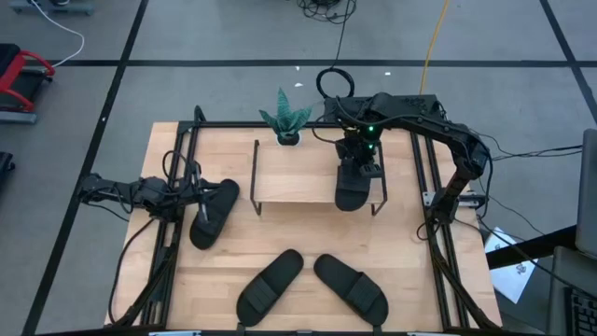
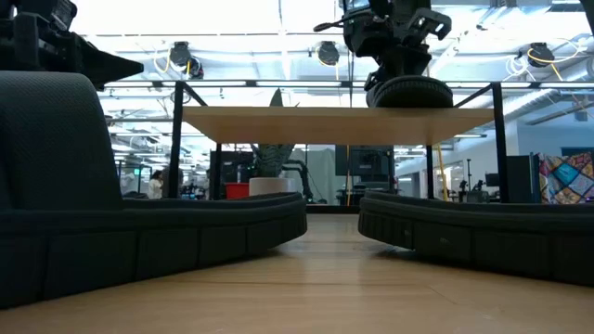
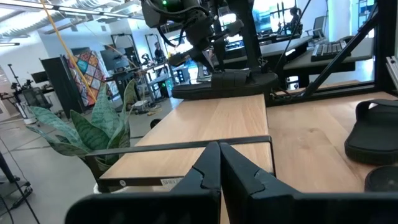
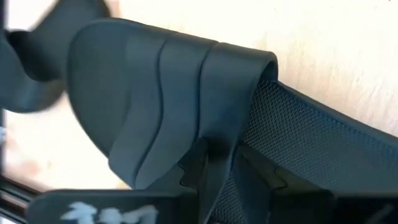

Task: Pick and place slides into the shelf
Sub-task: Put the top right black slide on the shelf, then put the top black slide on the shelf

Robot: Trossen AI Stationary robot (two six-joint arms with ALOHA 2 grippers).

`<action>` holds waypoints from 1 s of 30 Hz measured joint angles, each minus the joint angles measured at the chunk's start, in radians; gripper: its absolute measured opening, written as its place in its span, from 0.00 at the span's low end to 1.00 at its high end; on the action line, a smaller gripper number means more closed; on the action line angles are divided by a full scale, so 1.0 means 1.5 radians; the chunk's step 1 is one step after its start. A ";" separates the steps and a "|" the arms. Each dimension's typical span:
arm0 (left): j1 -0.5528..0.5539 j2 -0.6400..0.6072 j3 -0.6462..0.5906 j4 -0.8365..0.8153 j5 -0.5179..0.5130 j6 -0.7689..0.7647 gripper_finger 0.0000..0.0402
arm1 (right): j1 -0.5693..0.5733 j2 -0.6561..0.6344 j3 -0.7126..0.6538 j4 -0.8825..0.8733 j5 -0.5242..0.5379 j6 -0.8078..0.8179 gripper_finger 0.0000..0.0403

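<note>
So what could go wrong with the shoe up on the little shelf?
The slide under the right gripper hangs over the shelf's front edge, so it might tip off on release. The left gripper is well above another slide, too high to nudge it.

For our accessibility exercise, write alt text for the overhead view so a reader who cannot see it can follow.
Seen from above, the right tool is over a black slide lying on the small wooden shelf. The left tool is high above a second slide on the table; two more slides lie near its front edge.
</note>
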 joint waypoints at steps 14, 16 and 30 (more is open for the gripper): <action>0.000 0.000 0.000 -0.003 0.000 -0.001 0.00 | 0.032 -0.078 -0.002 0.060 0.045 0.024 0.28; 0.000 0.000 0.000 -0.003 0.000 -0.001 0.00 | 0.042 -0.101 -0.002 0.077 0.082 0.028 0.29; 0.000 0.000 0.000 -0.007 0.000 0.003 0.00 | 0.269 -0.235 -0.083 0.275 0.309 0.273 0.03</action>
